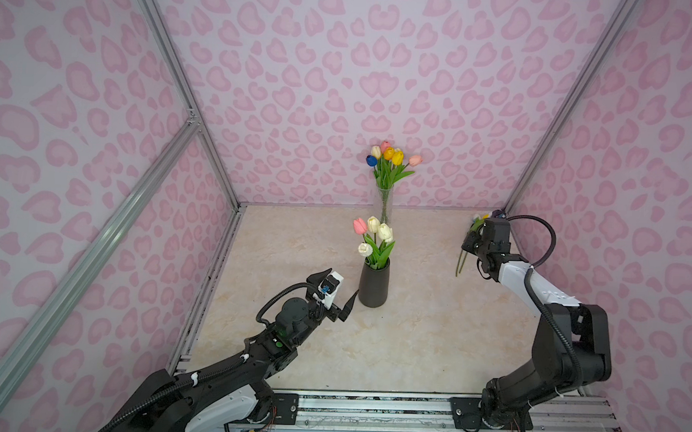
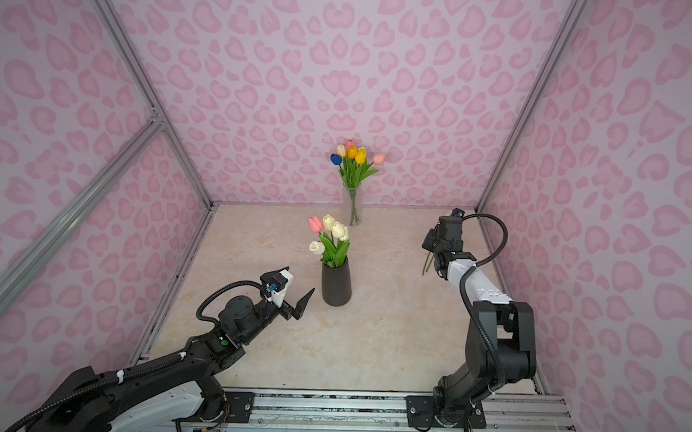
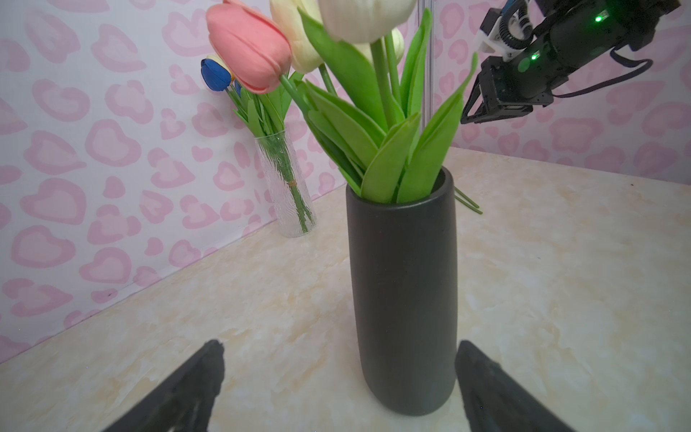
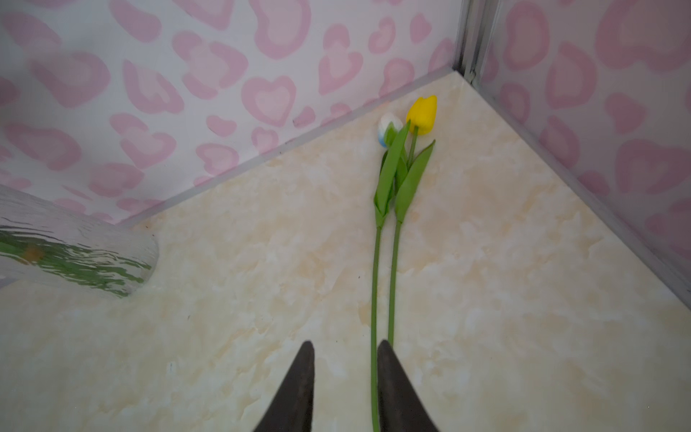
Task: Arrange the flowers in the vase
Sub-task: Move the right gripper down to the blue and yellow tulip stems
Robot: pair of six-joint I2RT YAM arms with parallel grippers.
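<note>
A dark vase stands mid-table holding one pink tulip and four white or cream tulips. My left gripper is open wide just left of it, and the vase shows in the gap, close to one finger. At the back right two flowers lie on the table: a yellow tulip and a white-and-blue one. My right gripper hovers over their stems, jaws narrowly open. One stem runs along the inside of a finger, not pinched.
A clear glass vase with several coloured tulips stands against the back wall. Pink patterned walls close in the table at the left, back and right. The two loose flowers lie close to the back right corner.
</note>
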